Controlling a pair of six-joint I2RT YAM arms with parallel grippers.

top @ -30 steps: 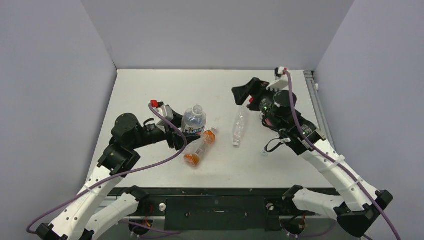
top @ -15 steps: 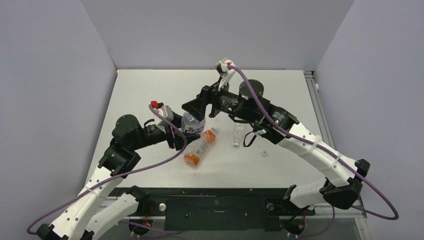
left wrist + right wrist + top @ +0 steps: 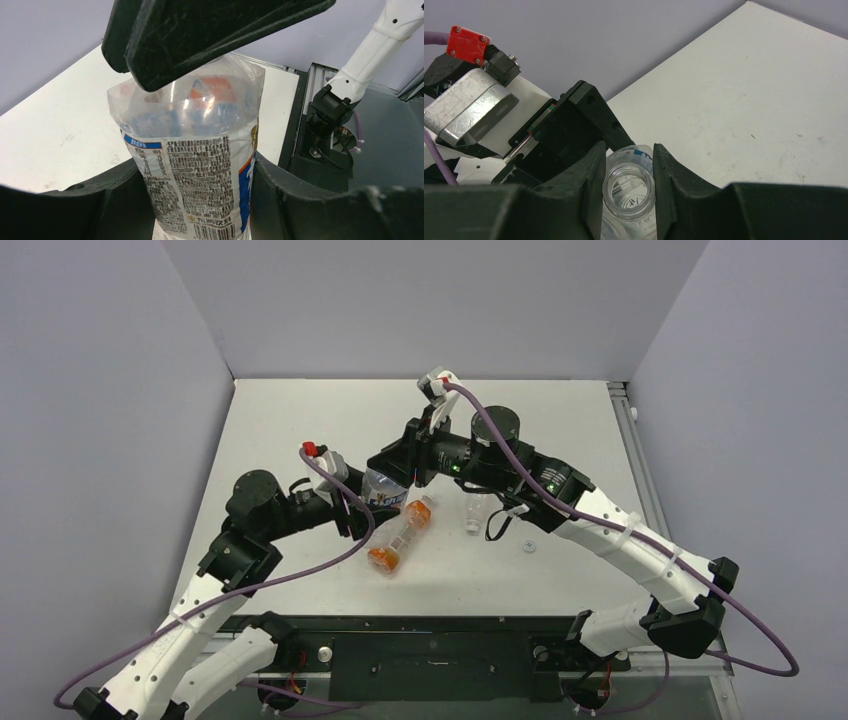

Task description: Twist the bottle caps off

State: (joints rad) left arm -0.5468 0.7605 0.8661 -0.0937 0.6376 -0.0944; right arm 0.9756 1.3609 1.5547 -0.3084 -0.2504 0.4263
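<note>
A clear labelled bottle (image 3: 386, 488) stands upright left of centre, and my left gripper (image 3: 362, 512) is shut on its body (image 3: 200, 150), one finger on each side. The bottle's mouth (image 3: 629, 187) is open, with no cap on it. My right gripper (image 3: 629, 175) reaches in from the right and is shut on that bare neck. The right gripper's fingers (image 3: 210, 35) hide the neck in the left wrist view. One small whitish bottle cap (image 3: 528, 545) lies loose on the table at the right.
An orange bottle (image 3: 398, 536) lies on its side just in front of the held bottle. A small clear bottle (image 3: 474, 510) lies right of it, partly under my right arm. The white table (image 3: 300, 420) has grey walls on three sides.
My right arm has swung from the back right across to the held bottle, and its gripper has gone from open to shut on the neck. The left arm and bottle have stayed put.
</note>
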